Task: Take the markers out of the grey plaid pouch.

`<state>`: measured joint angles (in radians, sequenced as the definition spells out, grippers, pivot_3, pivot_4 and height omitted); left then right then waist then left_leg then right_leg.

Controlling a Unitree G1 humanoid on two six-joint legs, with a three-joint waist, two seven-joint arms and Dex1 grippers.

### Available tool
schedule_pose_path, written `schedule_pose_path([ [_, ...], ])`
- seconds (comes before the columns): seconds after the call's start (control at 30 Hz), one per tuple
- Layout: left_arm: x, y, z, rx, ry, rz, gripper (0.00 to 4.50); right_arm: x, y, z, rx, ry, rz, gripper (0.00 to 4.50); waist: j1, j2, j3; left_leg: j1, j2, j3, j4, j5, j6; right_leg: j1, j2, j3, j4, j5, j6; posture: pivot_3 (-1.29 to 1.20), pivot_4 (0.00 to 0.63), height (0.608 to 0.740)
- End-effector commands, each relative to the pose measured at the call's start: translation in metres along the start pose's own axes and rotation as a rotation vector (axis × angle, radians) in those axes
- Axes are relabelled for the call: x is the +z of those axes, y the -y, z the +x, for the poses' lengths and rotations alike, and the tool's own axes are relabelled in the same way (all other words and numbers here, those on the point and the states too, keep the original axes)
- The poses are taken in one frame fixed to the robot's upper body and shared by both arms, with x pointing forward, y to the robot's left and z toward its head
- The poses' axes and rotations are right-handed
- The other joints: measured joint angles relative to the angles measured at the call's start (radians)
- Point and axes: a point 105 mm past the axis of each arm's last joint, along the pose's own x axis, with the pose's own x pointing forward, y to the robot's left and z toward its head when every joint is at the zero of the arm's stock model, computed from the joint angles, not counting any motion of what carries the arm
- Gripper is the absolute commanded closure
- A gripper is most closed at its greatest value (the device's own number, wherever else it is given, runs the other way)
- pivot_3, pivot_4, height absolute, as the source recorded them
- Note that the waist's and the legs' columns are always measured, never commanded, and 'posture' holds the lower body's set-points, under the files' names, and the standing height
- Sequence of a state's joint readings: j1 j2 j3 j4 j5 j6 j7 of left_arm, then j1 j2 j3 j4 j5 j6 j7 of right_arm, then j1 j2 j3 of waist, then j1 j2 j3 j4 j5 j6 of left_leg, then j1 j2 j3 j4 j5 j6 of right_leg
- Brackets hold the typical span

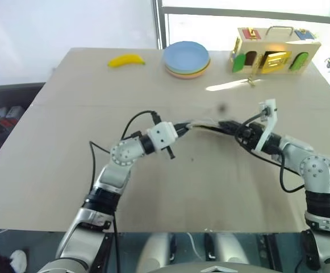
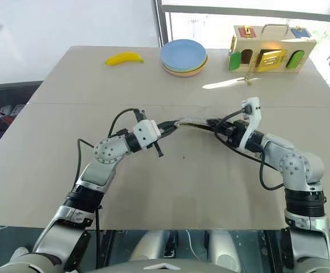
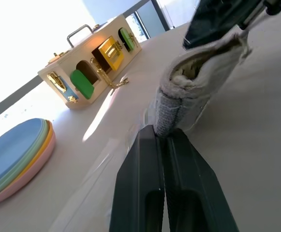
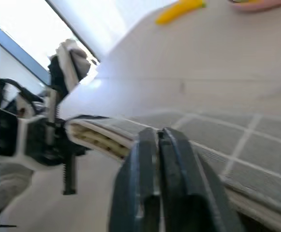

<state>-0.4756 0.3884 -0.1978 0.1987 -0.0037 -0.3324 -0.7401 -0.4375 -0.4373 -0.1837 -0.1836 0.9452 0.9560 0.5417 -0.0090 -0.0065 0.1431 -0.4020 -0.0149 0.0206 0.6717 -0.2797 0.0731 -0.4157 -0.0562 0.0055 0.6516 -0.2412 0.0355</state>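
The grey plaid pouch (image 1: 205,124) hangs stretched between my two grippers above the middle of the table. My left gripper (image 1: 183,127) is shut on its left end; the left wrist view shows the fingertips (image 3: 155,133) pinching the pouch's folded edge (image 3: 193,72). My right gripper (image 1: 225,126) is shut on the right end, its fingers (image 4: 150,145) closed over the gridded fabric (image 4: 242,145). The pouch's olive-tan mouth (image 4: 99,137) gapes slightly along the top. The markers are hidden.
At the table's far side lie a yellow banana (image 1: 126,60), a stack of pastel plates (image 1: 187,59) and a wooden latch box (image 1: 274,51). Bare tabletop (image 1: 210,187) stretches below the pouch toward the near edge.
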Motion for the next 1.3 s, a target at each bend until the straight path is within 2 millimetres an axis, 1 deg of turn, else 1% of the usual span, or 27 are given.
schedule_pose_path([
  [0.03, 0.014, -0.005, 0.003, 0.020, 0.054, 0.014, 4.50, 0.008, -0.021, -0.005, 0.103, 0.010, -0.039, 4.48, 0.002, 0.000, 0.000, 0.000, 0.000, 0.000, 0.000, 0.000, 0.000, 0.000, 0.000, 0.000, 0.000, 0.000, 0.000, 0.00, 0.150, 0.740],
  [0.1, 0.015, -0.006, 0.004, 0.018, 0.058, 0.013, 4.50, 0.004, -0.025, -0.005, 0.116, -0.005, -0.033, 4.48, 0.001, 0.000, 0.000, 0.000, 0.000, 0.000, 0.000, 0.000, 0.000, 0.000, 0.000, 0.000, 0.000, 0.000, 0.000, 0.00, 0.150, 0.740],
  [0.17, 0.017, -0.005, 0.005, 0.012, 0.066, 0.019, 4.50, -0.006, -0.018, -0.003, 0.074, -0.051, -0.046, 4.48, 0.001, 0.000, 0.000, 0.000, 0.000, 0.000, 0.000, 0.000, 0.000, 0.000, 0.000, 0.000, 0.000, 0.000, 0.000, 0.00, 0.150, 0.740],
  [0.27, 0.022, -0.006, 0.007, 0.010, 0.081, 0.017, 4.50, -0.014, -0.012, -0.004, 0.045, -0.075, -0.029, 4.48, 0.001, 0.000, 0.000, 0.000, 0.000, 0.000, 0.000, 0.000, 0.000, 0.000, 0.000, 0.000, 0.000, 0.000, 0.000, 0.00, 0.150, 0.740],
  [0.4, 0.025, -0.003, 0.008, -0.010, 0.090, 0.029, 4.50, -0.009, 0.006, -0.003, -0.049, -0.035, 0.002, 4.48, 0.001, 0.000, 0.000, 0.000, 0.000, 0.000, 0.000, 0.000, 0.000, 0.000, 0.000, 0.000, 0.000, 0.000, 0.000, 0.00, 0.150, 0.740],
  [0.47, 0.024, 0.000, 0.007, -0.022, 0.086, 0.034, 4.50, -0.007, 0.010, -0.003, -0.073, -0.024, 0.007, 4.48, 0.001, 0.000, 0.000, 0.000, 0.000, 0.000, 0.000, 0.000, 0.000, 0.000, 0.000, 0.000, 0.001, 0.000, 0.000, 0.00, 0.150, 0.740],
  [0.53, 0.025, 0.003, 0.007, -0.045, 0.084, 0.058, 4.50, 0.003, 0.017, -0.001, -0.107, 0.035, 0.048, 4.48, 0.000, 0.000, 0.000, 0.000, 0.000, 0.000, 0.000, 0.000, 0.000, 0.000, 0.000, 0.000, 0.001, 0.000, 0.000, 0.00, 0.150, 0.740],
  [0.6, 0.026, 0.004, 0.007, -0.053, 0.087, 0.061, 4.50, 0.004, 0.023, -0.001, -0.153, 0.028, 0.017, 4.48, 0.000, 0.000, 0.000, 0.000, 0.000, 0.000, 0.000, 0.001, -0.001, 0.000, 0.000, 0.001, 0.001, 0.000, 0.000, 0.00, 0.150, 0.740],
  [0.67, 0.029, 0.004, 0.009, -0.055, 0.101, 0.046, 4.50, -0.002, 0.029, 0.000, -0.212, -0.053, -0.126, 4.48, 0.000, 0.000, 0.000, 0.000, 0.000, 0.000, 0.000, 0.001, -0.001, 0.000, 0.000, 0.000, 0.001, 0.000, 0.000, 0.00, 0.150, 0.740],
  [0.7, 0.031, 0.005, 0.010, -0.061, 0.109, 0.034, 4.50, -0.005, 0.028, 0.002, -0.225, -0.106, -0.239, 4.48, 0.002, 0.000, 0.000, 0.000, 0.000, 0.000, 0.000, 0.000, -0.001, 0.000, 0.000, 0.000, 0.001, 0.000, 0.000, 0.00, 0.150, 0.740],
  [0.73, 0.033, 0.006, 0.011, -0.074, 0.120, 0.022, 4.50, -0.008, 0.024, 0.005, -0.206, -0.164, -0.343, 4.48, 0.002, 0.000, 0.000, 0.000, 0.000, 0.000, 0.000, 0.000, -0.001, 0.000, 0.000, 0.000, 0.001, 0.000, 0.000, 0.00, 0.150, 0.740],
  [0.8, 0.038, 0.005, 0.013, -0.082, 0.136, -0.004, 4.50, -0.011, 0.018, 0.006, -0.175, -0.234, -0.471, 4.48, 0.001, 0.000, 0.000, 0.000, -0.001, 0.001, 0.001, 0.000, -0.001, 0.000, 0.000, 0.000, 0.001, 0.000, 0.000, 0.00, 0.150, 0.740],
  [0.93, 0.050, -0.005, 0.015, -0.055, 0.184, -0.128, 4.50, -0.008, 0.021, -0.004, -0.155, -0.380, -0.722, 4.48, 0.001, 0.000, 0.001, 0.000, 0.000, 0.000, 0.002, 0.000, -0.001, 0.000, 0.001, 0.000, 0.001, 0.000, 0.000, 0.00, 0.150, 0.740],
  [0.97, 0.053, -0.004, 0.015, -0.068, 0.193, -0.152, 4.50, -0.004, 0.020, -0.009, -0.150, -0.411, -0.779, 4.48, 0.001, 0.000, 0.001, 0.000, 0.000, 0.000, 0.003, 0.000, 0.000, 0.001, 0.001, -0.001, 0.001, 0.000, 0.000, 0.00, 0.150, 0.740],
  [1.0, 0.056, 0.001, 0.014, -0.099, 0.201, -0.187, 4.50, 0.006, 0.017, -0.013, -0.150, -0.430, -0.835, 4.48, 0.001, 0.000, 0.001, 0.000, 0.000, 0.000, 0.003, 0.000, 0.000, 0.000, 0.001, -0.001, 0.001, 0.000, 0.000, 0.00, 0.150, 0.740],
  [1.07, 0.061, 0.002, 0.013, -0.098, 0.238, -0.308, 4.50, 0.016, 0.012, -0.017, -0.147, -0.450, -0.889, 4.48, 0.000, 0.000, 0.002, 0.000, 0.000, 0.000, 0.003, 0.000, 0.000, 0.001, 0.001, -0.001, 0.001, 0.000, 0.000, 0.00, 0.150, 0.740],
  [1.1, 0.064, 0.002, 0.013, -0.096, 0.249, -0.339, 4.50, 0.018, 0.010, -0.018, -0.142, -0.462, -0.896, 4.48, -0.001, 0.000, 0.002, 0.000, 0.000, 0.000, 0.004, 0.000, 0.000, 0.001, 0.001, -0.001, 0.001, 0.000, 0.000, 0.00, 0.150, 0.740],
  [1.2, 0.068, 0.012, 0.012, -0.151, 0.249, -0.368, 4.50, 0.016, 0.002, -0.024, -0.108, -0.518, -0.903, 4.48, -0.001, -0.002, 0.003, 0.000, 0.001, -0.001, 0.004, 0.001, -0.001, 0.001, 0.002, -0.001, 0.001, 0.000, 0.000, 0.00, 0.150, 0.740],
  [1.3, 0.072, 0.023, 0.008, -0.199, 0.253, -0.455, 4.50, 0.016, -0.005, -0.032, -0.061, -0.607, -0.943, 4.48, 0.000, -0.002, 0.004, 0.000, 0.001, -0.001, 0.004, 0.001, -0.001, 0.001, 0.002, -0.001, 0.001, 0.000, 0.000, 0.00, 0.150, 0.740],
])
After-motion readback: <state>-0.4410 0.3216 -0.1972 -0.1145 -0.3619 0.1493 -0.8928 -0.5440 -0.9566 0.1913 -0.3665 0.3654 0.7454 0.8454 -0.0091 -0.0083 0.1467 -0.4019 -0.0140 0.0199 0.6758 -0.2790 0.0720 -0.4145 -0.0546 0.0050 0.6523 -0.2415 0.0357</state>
